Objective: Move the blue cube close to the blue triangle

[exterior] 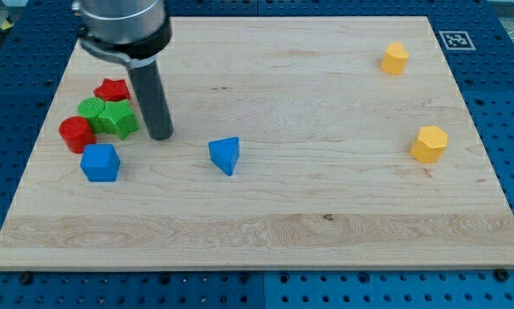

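My tip (160, 136) rests on the wooden board (265, 223) at the view's left; there are no jaws here, only a straight dark rod (151, 94), so nothing is apart, together or clamped on anything; the tip touches no block. Just to its left sits a green block (118, 118), star-like in shape, very near the rod but apart from it; a second green block (91, 107) lies against that one, further left; a red block (112, 88) sits just above the green pair, and a red cylinder (75, 133) below and left of them. The blue cube (100, 162) lies below and left of the tip, just under the red cylinder, near it but free of the rod. The blue triangle (226, 154) lies to the right of the tip and a little lower, well apart from the cube; the tip stands between them, slightly higher in the view. Far off on the view's right are two yellow blocks, one (395, 57) near the top and one (429, 143) lower down.
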`<move>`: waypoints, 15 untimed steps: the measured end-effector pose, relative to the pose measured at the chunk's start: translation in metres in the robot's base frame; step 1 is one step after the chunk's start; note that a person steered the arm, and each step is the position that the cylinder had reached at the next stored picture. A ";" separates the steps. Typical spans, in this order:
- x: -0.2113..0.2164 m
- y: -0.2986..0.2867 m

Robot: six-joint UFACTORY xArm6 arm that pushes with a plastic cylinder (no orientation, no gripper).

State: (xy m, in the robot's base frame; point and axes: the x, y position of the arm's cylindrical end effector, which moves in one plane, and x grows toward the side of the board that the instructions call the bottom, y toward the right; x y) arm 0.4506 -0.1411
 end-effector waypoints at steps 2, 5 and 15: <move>0.011 -0.012; 0.107 -0.021; 0.072 -0.052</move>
State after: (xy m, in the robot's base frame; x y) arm 0.5223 -0.1930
